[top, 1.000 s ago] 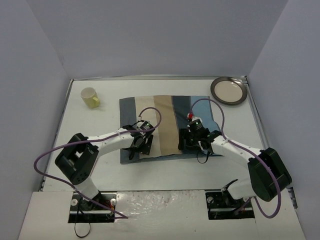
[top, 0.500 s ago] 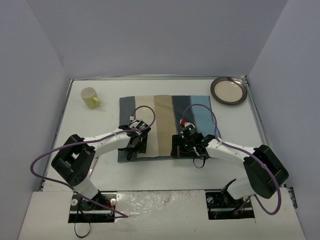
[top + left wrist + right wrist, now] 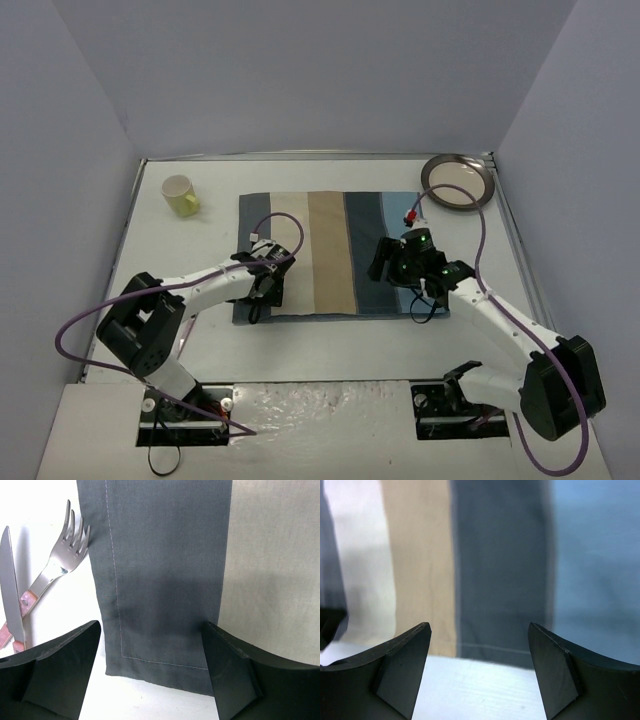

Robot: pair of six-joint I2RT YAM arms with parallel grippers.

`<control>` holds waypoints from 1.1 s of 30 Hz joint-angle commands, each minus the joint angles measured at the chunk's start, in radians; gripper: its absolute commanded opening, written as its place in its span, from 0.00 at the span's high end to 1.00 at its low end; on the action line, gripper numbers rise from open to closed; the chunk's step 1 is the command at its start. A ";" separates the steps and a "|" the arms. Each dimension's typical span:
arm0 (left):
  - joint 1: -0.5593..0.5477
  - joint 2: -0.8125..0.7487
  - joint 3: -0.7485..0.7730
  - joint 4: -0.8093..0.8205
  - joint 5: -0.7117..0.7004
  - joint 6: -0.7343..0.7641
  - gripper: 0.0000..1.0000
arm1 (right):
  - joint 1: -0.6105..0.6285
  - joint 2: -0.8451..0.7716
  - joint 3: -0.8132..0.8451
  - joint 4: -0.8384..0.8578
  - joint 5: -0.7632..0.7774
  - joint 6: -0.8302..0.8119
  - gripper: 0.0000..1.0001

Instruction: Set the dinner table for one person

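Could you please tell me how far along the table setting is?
Done: the placemat lies flat. In hand: nothing; the left end effector and right end effector are open above its near edge. Remaining: the fork and knife lie loose beside its dark stripe, the cup sits far left and the plate in the far right corner, all needing placement.

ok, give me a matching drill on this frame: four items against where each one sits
Items:
1 mug
2 plate
3 placemat
4 fork

Places:
a far right corner of the table
b middle of the table
c far left of the table
d beside the knife, at the placemat's dark edge

Pairs: 1-c, 2-a, 3-b, 4-d
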 commanded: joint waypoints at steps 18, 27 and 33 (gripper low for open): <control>0.019 -0.021 -0.099 -0.094 -0.020 -0.063 0.22 | -0.494 0.124 -0.173 0.132 -0.167 -0.009 0.24; 0.025 -0.127 -0.005 -0.147 -0.044 -0.059 0.17 | -0.472 -0.011 0.044 0.121 -0.066 0.004 0.24; 0.017 -0.157 0.182 -0.129 0.026 0.029 0.11 | -0.399 0.130 0.288 0.153 -0.046 -0.099 0.23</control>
